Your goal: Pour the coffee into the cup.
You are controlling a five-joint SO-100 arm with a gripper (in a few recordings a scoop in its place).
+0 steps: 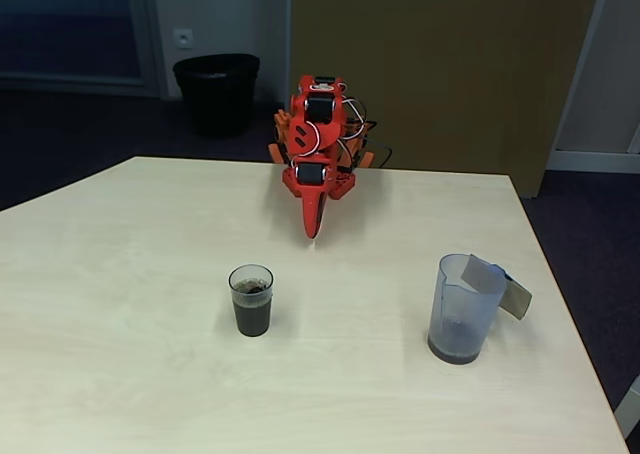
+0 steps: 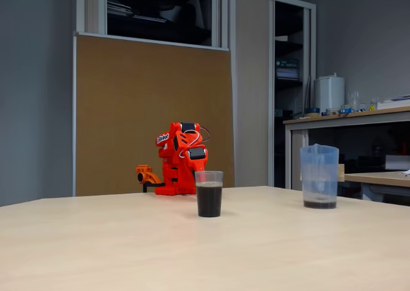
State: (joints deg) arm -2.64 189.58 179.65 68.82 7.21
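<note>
A: Where is the cup?

B: Upright on the pale table, left of centre in a fixed view, mostly filled with dark coffee. The pitcher stands well apart to its right, only a thin dark layer at its bottom.

A: And the gripper?

B: The red arm is folded at the far table edge, gripper pointing down toward the tabletop, its 2 fingers together, holding nothing. A black bin stands behind.
</note>
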